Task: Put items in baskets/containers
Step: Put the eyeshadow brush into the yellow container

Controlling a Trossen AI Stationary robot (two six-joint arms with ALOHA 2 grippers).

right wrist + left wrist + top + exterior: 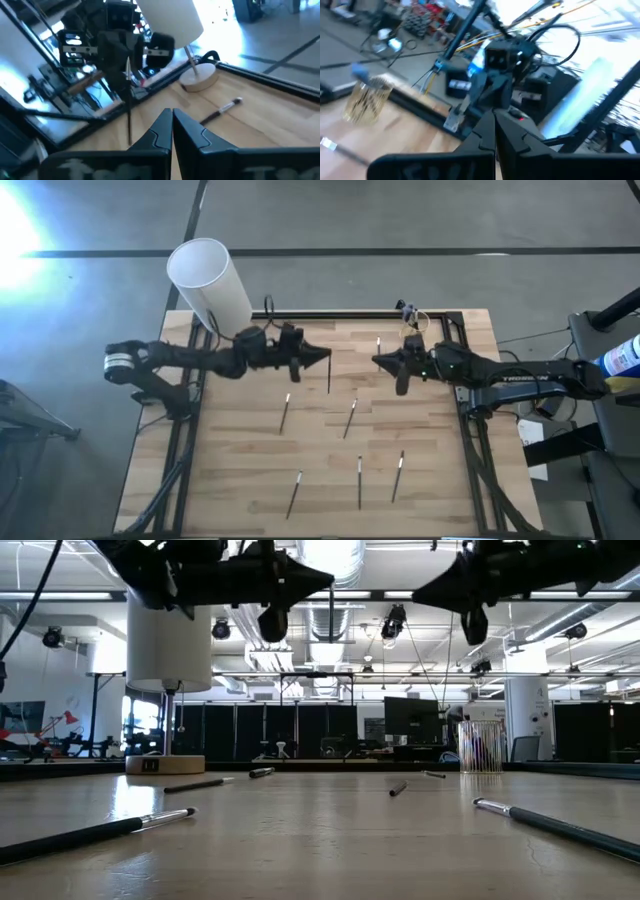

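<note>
L gripper has its jaws clamped on a stick hanging below, prob for the cup; R gripper jaws shut, empty.

Counts on the wooden table

Seven sticks visible in the high view, one clear cup beyond the right gripper, one tall white cylinder, two arms.
</note>
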